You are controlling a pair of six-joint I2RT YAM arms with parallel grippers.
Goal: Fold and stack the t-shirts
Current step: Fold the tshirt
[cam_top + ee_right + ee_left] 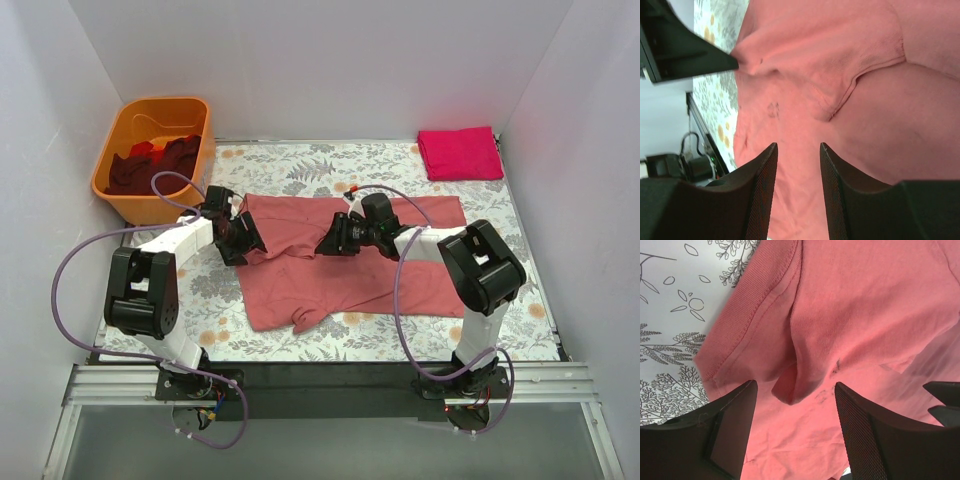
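Top external: floral cover [300, 165] (white walls [320, 60])

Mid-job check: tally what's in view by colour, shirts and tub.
Dusty salmon-pink cloth t-shirt, spread out: 1
Bright magenta cloth t-shirt, folded: 1
Orange plastic tub: 1
Dark maroon and red cloth in it: count cannot be told
Total countable: 3

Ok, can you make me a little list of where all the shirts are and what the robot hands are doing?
spread shirt: salmon-pink shirt, wrinkled, on the floral table cover
folded shirt: magenta shirt, far right corner
waiting shirts: maroon and red shirts in the orange tub, far left
left gripper: open, low over the pink shirt's left side
right gripper: open, low over its middle
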